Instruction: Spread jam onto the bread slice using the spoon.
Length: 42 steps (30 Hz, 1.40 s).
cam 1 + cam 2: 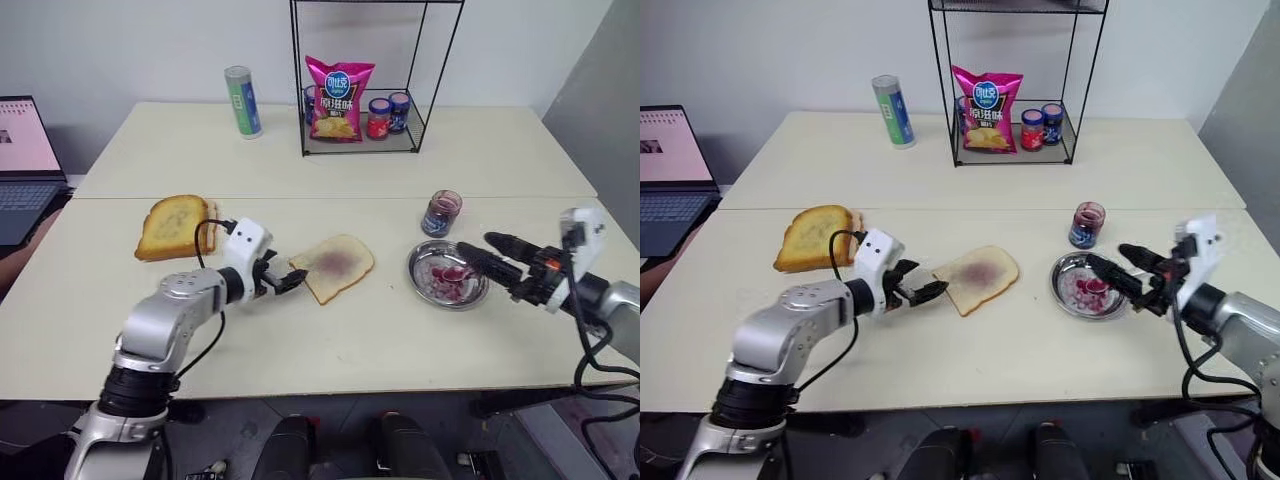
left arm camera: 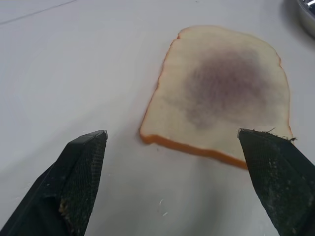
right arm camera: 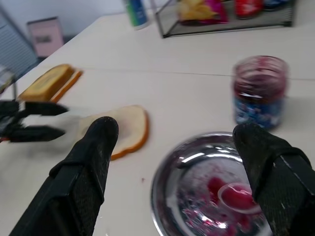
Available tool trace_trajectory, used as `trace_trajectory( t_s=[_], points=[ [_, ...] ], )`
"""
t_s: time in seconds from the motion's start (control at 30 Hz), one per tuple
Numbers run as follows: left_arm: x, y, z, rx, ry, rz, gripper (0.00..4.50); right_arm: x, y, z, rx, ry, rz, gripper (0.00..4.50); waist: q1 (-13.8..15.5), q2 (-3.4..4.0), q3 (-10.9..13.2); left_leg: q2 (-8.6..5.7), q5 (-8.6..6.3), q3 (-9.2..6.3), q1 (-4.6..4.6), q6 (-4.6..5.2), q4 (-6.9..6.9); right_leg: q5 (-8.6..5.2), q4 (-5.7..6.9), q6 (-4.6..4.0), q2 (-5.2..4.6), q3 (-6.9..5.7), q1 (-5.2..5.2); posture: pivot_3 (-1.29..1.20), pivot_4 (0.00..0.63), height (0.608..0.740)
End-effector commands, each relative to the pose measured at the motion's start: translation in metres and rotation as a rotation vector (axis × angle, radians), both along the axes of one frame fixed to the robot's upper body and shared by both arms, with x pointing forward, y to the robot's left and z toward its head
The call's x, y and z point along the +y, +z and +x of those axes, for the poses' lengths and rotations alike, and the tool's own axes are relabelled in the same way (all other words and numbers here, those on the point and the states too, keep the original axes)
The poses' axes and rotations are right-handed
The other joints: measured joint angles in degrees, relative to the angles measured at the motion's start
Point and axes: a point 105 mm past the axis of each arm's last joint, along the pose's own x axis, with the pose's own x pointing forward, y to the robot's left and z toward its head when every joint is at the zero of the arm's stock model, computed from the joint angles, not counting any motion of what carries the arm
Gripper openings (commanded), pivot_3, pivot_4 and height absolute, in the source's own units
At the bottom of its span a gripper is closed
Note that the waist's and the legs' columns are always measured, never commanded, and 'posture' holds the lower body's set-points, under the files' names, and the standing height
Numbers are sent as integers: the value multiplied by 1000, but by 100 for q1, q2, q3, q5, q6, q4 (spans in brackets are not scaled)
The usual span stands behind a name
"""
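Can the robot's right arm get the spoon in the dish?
Probably yes. The right gripper is open at the dish, where the spoon lies uncovered.

The bread slice [image 2: 224,93] looks soft and porous, matt, with a dull purplish stain soaked into its crumb and a thin smoother crust. The steel dish [image 3: 170,189] is polished metal, mirror-bright, streaked with wet glossy jam [image 3: 236,194]. The jar [image 1: 441,212] is clear glass, smeared inside. The table [image 1: 330,340] is a smooth, matt cream surface. The left gripper's fingers [image 2: 81,172] are black with a fine rough grid texture. The chip bag [image 1: 339,98] is shiny foil-like plastic, and the rack [image 1: 300,80] is thin black wire.
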Motion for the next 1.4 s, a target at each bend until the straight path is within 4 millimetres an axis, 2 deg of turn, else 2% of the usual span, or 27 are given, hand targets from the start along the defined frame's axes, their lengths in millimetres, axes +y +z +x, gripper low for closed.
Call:
trace_trajectory(
  t_s=[0.03, 0.13, 0.23, 0.33, 0.43, 0.6, 0.77, 0.93, 1.2, 1.4],
  points=[
    [-45, 48, -28, -189, -372, -35, 4447, -38, -16, -9, 43, -220, 168, 4131, 26, 0, 0, -1, 0, -1, -1, 0, 0, 9, 0, -17, -3, 2, 1, 0, 150, 740],
    [-70, 56, -36, -250, -516, -25, 4447, -43, -34, -11, 95, -280, 279, 4131, 72, 6, -3, -3, 1, 6, 1, 2, 6, 9, -2, -17, -4, 2, 3, 0, 150, 740],
    [-86, 57, -34, -316, -580, -1, 4447, -45, -47, -4, 123, -342, 374, 4131, 53, 30, -18, -3, 7, 23, 8, 12, 8, 1, -2, -6, -4, 6, 5, 0, 150, 740],
    [-101, 58, -38, -336, -639, -36, 4447, -41, -58, 6, 152, -359, 453, 4131, -25, 38, -22, -2, 8, 32, 13, 13, 5, 8, 2, 6, 3, 14, 4, 0, 150, 740],
    [-113, 58, -36, -362, -662, -50, 4447, -44, -66, 27, 163, -368, 494, 4131, -46, 39, -22, 2, 8, 28, 12, 13, 1, 7, 2, 6, 34, 15, 2, 0, 150, 740],
    [-116, 54, -39, -357, -677, -65, 4447, -45, -68, 50, 161, -345, 510, 4131, -42, 42, -23, 1, 8, 26, 9, 14, 3, 9, 2, 9, 40, 16, 1, 0, 150, 740],
    [-118, 50, -42, -357, -672, -67, 4447, -42, -79, 65, 187, -313, 496, 4131, -41, 42, -23, 0, 8, 25, 7, 14, 3, 17, 1, -3, 40, 15, 2, 0, 150, 740],
    [-120, 53, -43, -361, -670, -75, 4447, -41, -78, 75, 181, -286, 522, 4131, -41, 42, -23, 0, 8, 26, 10, 15, 8, 14, 4, 12, 41, 17, 4, 0, 150, 740],
    [-122, 58, -41, -368, -670, -80, 4500, -42, -77, 81, 170, -263, 539, 2522, -40, 42, -23, 0, 8, 24, 8, 15, 4, 26, 2, -7, 40, 15, 3, 0, 150, 740],
    [-123, 59, -41, -367, -677, -83, 4500, -46, -76, 78, 164, -267, 543, 1301, -40, 42, -23, 0, 8, 25, 9, 15, 6, 26, 4, -7, 40, 15, 3, 0, 150, 740]
  ],
)
